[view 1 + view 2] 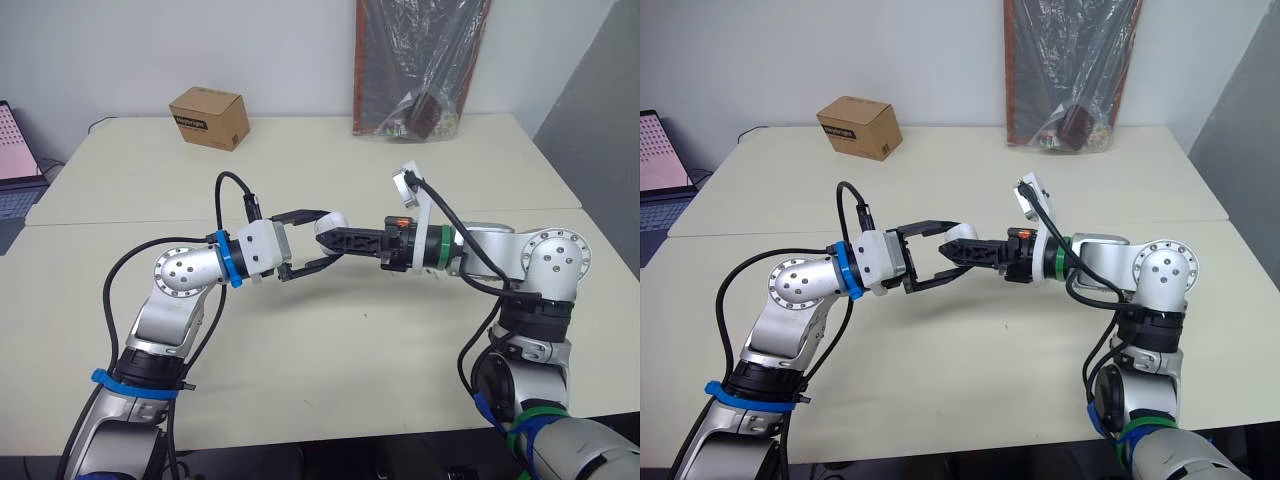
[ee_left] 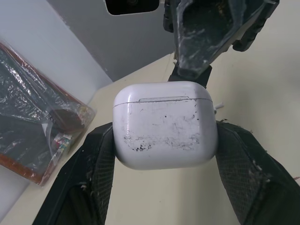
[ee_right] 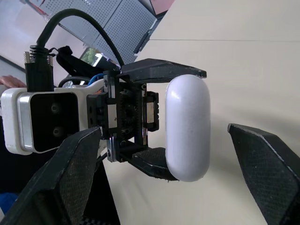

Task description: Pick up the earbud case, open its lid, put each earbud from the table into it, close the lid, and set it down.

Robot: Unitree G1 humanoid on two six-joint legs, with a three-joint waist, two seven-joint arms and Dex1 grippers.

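The white earbud case point(image 2: 164, 124) hangs above the middle of the table point(image 1: 330, 340), lid closed, its front scuffed with dark marks. My left gripper point(image 1: 316, 240) is shut on it, one black finger point(image 2: 101, 157) pressing each side. My right gripper point(image 3: 164, 129) faces it from the right and stands open, its two fingers point(image 3: 79, 168) spread wide on either side of the case's rounded end without touching it. In the head views the case point(image 1: 962, 233) shows as a small white shape where the two grippers meet.
A brown cardboard box point(image 1: 210, 117) sits at the table's back left. A plastic-wrapped dark bundle point(image 1: 420, 70) leans on the wall at the back right. A laptop point(image 1: 15, 160) lies off the left edge. A seam crosses the table point(image 1: 120, 222).
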